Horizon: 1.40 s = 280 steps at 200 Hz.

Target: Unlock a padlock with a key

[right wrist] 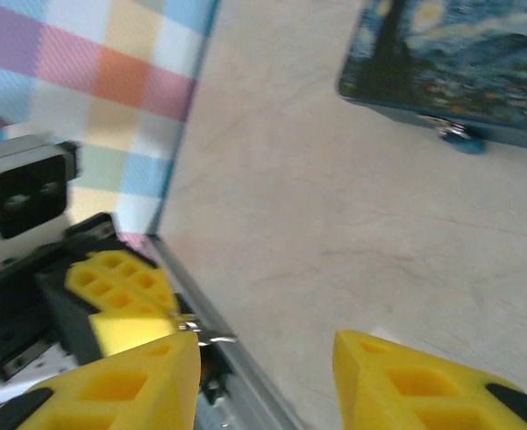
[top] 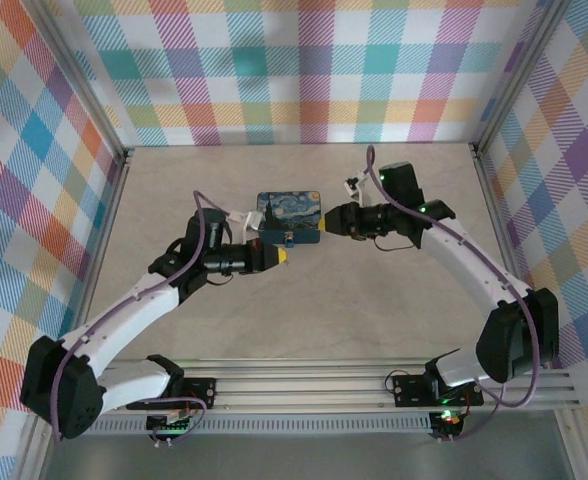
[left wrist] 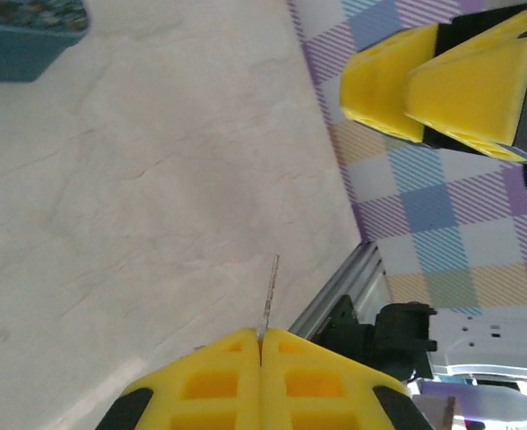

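We are seeing the left gripper [left wrist: 260,345] pressing its two blocky yellow fingers flat together, their faces moulded with square hollows. They are pinching a thin strip of bright metal, the key [left wrist: 270,291] (edge-on in the left wrist view, so it is reading as little more than a sliver). The right gripper [right wrist: 263,372] is holding its own yellow fingers [right wrist: 120,385] apart with nothing between them, and it is pointing toward the left one across a short gap. Beneath both, the table [right wrist: 335,224] is showing a pale, matt, faintly mottled surface. Lying flat on it is the tin [right wrist: 461,63], a rounded rectangle with dark-blue swirls painted on its lid. The padlock [right wrist: 462,140] is hanging from the clasp on the tin's side that faces the arms. It is showing as a tiny light-blue block with a small shiny metal piece, blurred in the right wrist view, and it is hanging just beside the left gripper's tip in the top view.
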Each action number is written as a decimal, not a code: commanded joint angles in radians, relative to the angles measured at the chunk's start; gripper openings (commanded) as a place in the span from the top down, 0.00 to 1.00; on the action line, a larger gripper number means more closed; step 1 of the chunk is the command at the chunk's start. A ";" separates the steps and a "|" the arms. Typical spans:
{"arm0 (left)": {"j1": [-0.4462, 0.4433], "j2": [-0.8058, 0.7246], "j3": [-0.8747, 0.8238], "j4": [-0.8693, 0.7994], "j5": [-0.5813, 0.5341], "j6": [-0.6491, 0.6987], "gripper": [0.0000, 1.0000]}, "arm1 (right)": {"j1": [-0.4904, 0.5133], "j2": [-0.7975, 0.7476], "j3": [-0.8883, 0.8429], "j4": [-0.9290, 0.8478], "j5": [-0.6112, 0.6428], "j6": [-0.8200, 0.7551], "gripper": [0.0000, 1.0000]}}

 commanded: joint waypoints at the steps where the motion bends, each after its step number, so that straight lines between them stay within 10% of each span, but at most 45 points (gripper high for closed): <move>1: 0.006 -0.085 -0.021 -0.167 -0.074 0.022 1.00 | 0.087 -0.081 -0.038 -0.030 0.258 0.061 0.53; 41: 0.040 -0.275 -0.195 -0.111 -0.181 -0.074 1.00 | 0.303 -0.112 -0.166 0.030 0.636 0.163 0.52; 74: 0.042 -0.336 -0.287 -0.038 -0.235 -0.104 1.00 | 0.424 0.073 -0.059 -0.030 0.714 0.209 0.51; 280: 0.075 -0.266 -0.366 0.001 -0.067 -0.015 1.00 | 0.410 0.753 0.468 0.031 0.848 0.222 0.42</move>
